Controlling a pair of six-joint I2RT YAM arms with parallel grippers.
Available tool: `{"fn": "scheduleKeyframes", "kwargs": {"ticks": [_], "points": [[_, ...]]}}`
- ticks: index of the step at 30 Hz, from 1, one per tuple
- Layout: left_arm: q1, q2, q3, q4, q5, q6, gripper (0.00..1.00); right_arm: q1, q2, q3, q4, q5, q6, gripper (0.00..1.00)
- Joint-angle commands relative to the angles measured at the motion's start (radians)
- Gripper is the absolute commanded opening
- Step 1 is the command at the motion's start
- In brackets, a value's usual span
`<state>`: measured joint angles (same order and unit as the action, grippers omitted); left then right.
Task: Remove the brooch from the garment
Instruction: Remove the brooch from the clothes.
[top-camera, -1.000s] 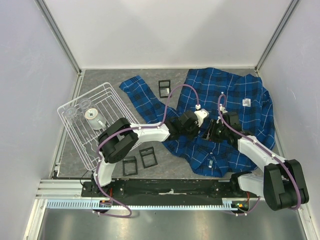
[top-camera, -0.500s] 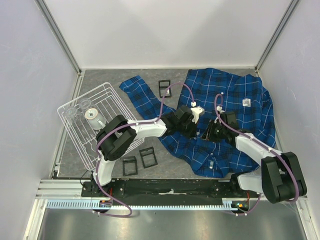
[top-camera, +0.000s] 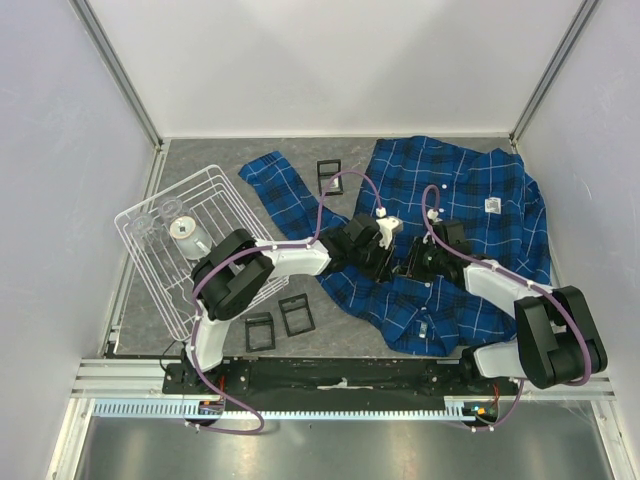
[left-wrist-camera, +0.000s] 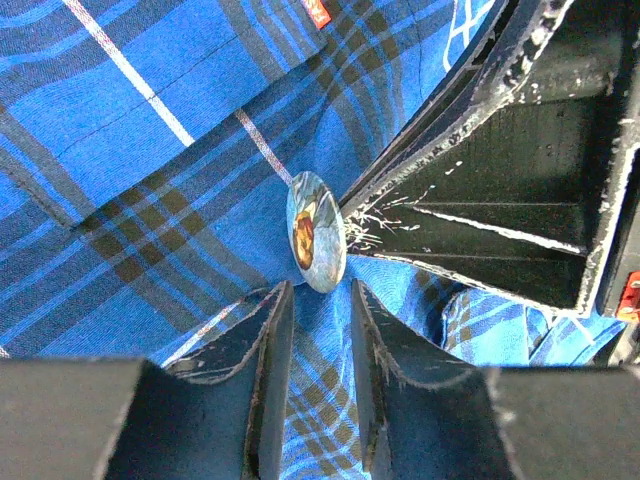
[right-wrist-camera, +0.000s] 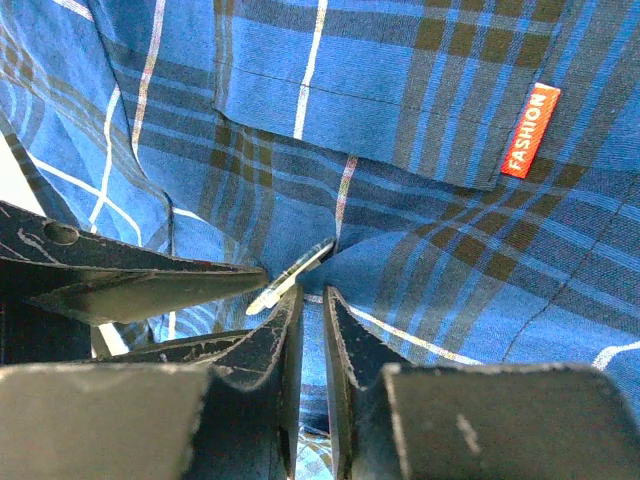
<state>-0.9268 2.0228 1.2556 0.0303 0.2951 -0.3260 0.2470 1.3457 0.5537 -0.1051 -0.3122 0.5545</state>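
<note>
Left wrist: brooch (left-wrist-camera: 316, 232) on shirt (left-wrist-camera: 130, 130), at left gripper (left-wrist-camera: 316, 300) tips.
Its jaws slightly apart, empty; right gripper (right-wrist-camera: 312, 292) nearly closed, grip unclear.

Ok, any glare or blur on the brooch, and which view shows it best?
Left wrist view, best: the round glossy brooch is sharp, a pale sheen across it, on the bright blue plaid shirt. Right wrist view: edge-on, only a bright rim. Top view: evenly lit, arms hide it.

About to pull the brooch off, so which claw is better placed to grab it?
Probably left. The left claw is open with the brooch at its mouth; the right claw is nearly closed beside the brooch's edge.
</note>
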Motion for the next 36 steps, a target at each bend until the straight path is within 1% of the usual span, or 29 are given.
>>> {"fn": "scheduleKeyframes", "kwargs": {"ticks": [1,6,9,11,12,13,14,17,20,22,23,31,34,36], "points": [[0.003,0.019,0.002,0.063,0.007,-0.036,0.36,0.006,0.000,0.040,0.048,0.009,0.015,0.20],[0.002,0.027,0.011,0.085,-0.008,-0.038,0.41,0.006,0.001,0.041,0.047,-0.001,0.022,0.19],[0.002,0.036,0.021,0.077,-0.023,-0.018,0.40,0.008,-0.003,0.045,0.042,-0.002,0.024,0.19],[0.002,0.040,0.025,0.077,-0.031,-0.013,0.35,0.006,-0.002,0.049,0.041,-0.002,0.024,0.19],[0.003,0.040,0.025,0.079,-0.043,-0.012,0.29,0.008,0.000,0.051,0.041,-0.004,0.024,0.19],[0.002,0.039,0.024,0.082,-0.050,-0.012,0.27,0.008,0.001,0.052,0.041,-0.004,0.022,0.19],[0.002,0.039,0.022,0.085,-0.056,-0.012,0.21,0.008,0.001,0.052,0.041,-0.004,0.022,0.19],[0.003,0.037,0.025,0.083,-0.063,-0.007,0.12,0.011,0.001,0.051,0.038,0.007,0.018,0.19],[0.002,0.030,0.024,0.071,-0.057,-0.002,0.07,0.028,-0.005,0.055,0.024,0.033,0.009,0.19],[0.002,0.025,0.027,0.053,-0.045,-0.004,0.05,0.040,-0.016,0.057,0.016,0.059,0.005,0.19],[0.003,0.027,0.028,0.045,-0.039,-0.005,0.03,0.041,-0.022,0.055,0.016,0.068,0.004,0.19],[0.002,0.030,0.048,-0.012,0.042,-0.047,0.02,0.067,-0.016,0.055,0.019,0.127,-0.025,0.18],[0.003,0.045,0.082,-0.070,0.050,-0.073,0.02,0.075,-0.020,0.049,0.024,0.143,-0.027,0.18],[0.008,0.057,0.100,-0.087,0.085,-0.094,0.02,0.081,-0.020,0.043,0.036,0.137,-0.028,0.18]]}}
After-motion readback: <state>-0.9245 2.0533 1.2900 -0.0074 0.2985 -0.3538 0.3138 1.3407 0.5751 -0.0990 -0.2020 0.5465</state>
